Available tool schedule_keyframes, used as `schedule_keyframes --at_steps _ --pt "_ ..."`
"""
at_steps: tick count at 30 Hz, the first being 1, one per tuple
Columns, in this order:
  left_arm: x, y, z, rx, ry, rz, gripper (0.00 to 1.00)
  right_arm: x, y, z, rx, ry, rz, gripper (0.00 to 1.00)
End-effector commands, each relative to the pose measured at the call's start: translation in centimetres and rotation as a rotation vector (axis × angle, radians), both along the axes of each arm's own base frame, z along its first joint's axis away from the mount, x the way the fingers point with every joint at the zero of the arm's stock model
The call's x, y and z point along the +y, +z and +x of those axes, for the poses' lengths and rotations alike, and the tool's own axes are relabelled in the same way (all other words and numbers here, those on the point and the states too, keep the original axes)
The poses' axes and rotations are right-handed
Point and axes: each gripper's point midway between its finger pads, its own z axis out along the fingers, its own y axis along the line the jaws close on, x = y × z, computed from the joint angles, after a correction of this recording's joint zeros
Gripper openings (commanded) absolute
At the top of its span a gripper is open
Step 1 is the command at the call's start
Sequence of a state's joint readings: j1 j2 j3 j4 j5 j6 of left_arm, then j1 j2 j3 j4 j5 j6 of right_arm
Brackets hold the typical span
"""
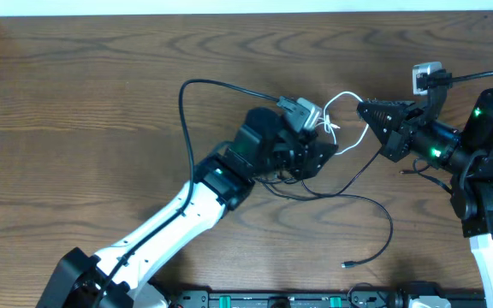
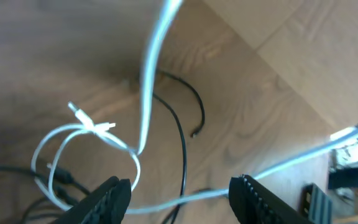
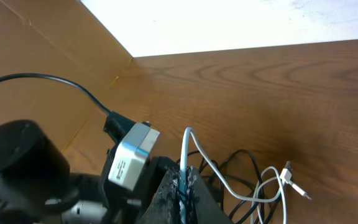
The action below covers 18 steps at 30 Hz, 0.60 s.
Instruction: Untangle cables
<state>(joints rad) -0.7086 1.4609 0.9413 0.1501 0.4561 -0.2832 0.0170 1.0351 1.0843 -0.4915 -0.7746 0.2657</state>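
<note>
Pinching white cable [image 3: 194, 149] in closed right gripper [image 3: 185, 183], left gripper [image 2: 179, 186] agape, same cable crossing between its fingers [image 2: 107, 199], black cables [image 2: 182, 143] beneath

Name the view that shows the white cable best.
Left wrist: the white cable looms large, loop and plugs clear. Overhead shows it only small; right wrist shows a strand pinched in the right claw.

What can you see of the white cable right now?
The white cable is a thin, glossy cord. The right gripper is shut on one stretch, holding it raised. The rest sags into a loose loop in the air, above the black cables, its two small plugs side by side. One strand runs between the left gripper's open jaws; contact there is unclear.
</note>
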Motion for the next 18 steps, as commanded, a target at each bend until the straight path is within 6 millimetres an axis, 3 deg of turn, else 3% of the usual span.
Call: schedule_keyframes --at_steps 1,8,10,14,18 --pt "-0.1 -1.2 1.9 -0.063 0.107 0.057 0.56 0.2 0.5 -0.2 -0.018 0.019 -0.001 0.01" --pt "-1.3 -2.9 3.7 -0.081 0.151 0.043 0.55 0.2 0.5 -0.3 -0.014 0.025 0.004 0.01" --pt "-1.1 -3.5 4.6 -0.079 0.201 0.045 0.44 0.2 0.4 -0.3 -0.011 0.025 0.004 0.01" --pt "-0.3 -4.3 6.0 -0.091 0.283 0.071 0.08 0.2 0.2 -0.4 -0.002 0.025 0.003 0.01" --pt "-0.3 -3.9 6.0 -0.098 0.285 0.063 0.08 0.2 0.1 -0.5 0.008 0.024 0.002 0.01"
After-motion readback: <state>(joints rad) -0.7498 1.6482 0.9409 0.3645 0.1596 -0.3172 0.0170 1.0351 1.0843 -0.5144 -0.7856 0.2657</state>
